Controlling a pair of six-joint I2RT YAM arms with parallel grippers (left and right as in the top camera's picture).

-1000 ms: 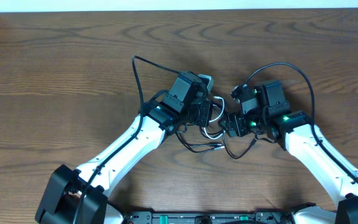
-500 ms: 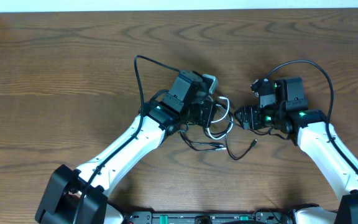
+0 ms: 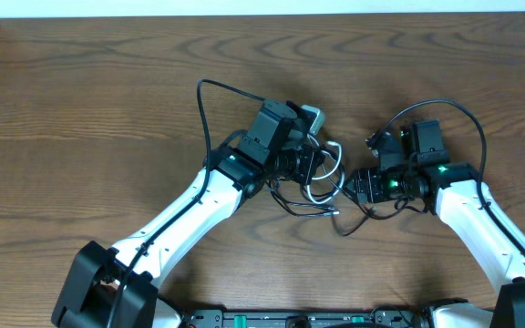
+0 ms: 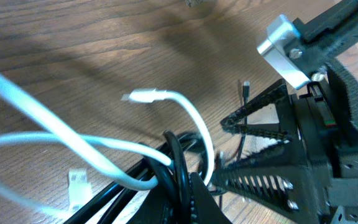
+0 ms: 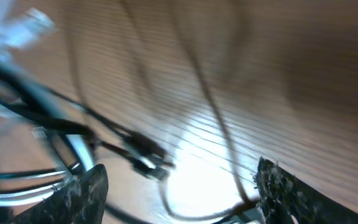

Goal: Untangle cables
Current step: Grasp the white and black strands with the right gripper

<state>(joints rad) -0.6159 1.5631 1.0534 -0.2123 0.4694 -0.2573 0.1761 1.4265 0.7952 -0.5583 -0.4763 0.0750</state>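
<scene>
The left claw [image 3: 311, 168] is clamped tight on a tangle [image 4: 169, 165] where the white cord [image 4: 194, 121] loops over the black cord [image 4: 178, 158], near the middle of the table. Facing it, just to the right, the right claw [image 5: 179, 186] stands wide apart and grips nothing. A dark plug [image 5: 143, 155] lies on the wooden table [image 3: 108, 82] beneath its fingers.

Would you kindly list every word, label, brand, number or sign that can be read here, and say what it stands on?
None: no text can be read in any view.
Tiny light marks on the black rail at the overhead view's bottom edge: too small to read.
The white cable and black cable show no print; the right wrist view is blurred.
</scene>
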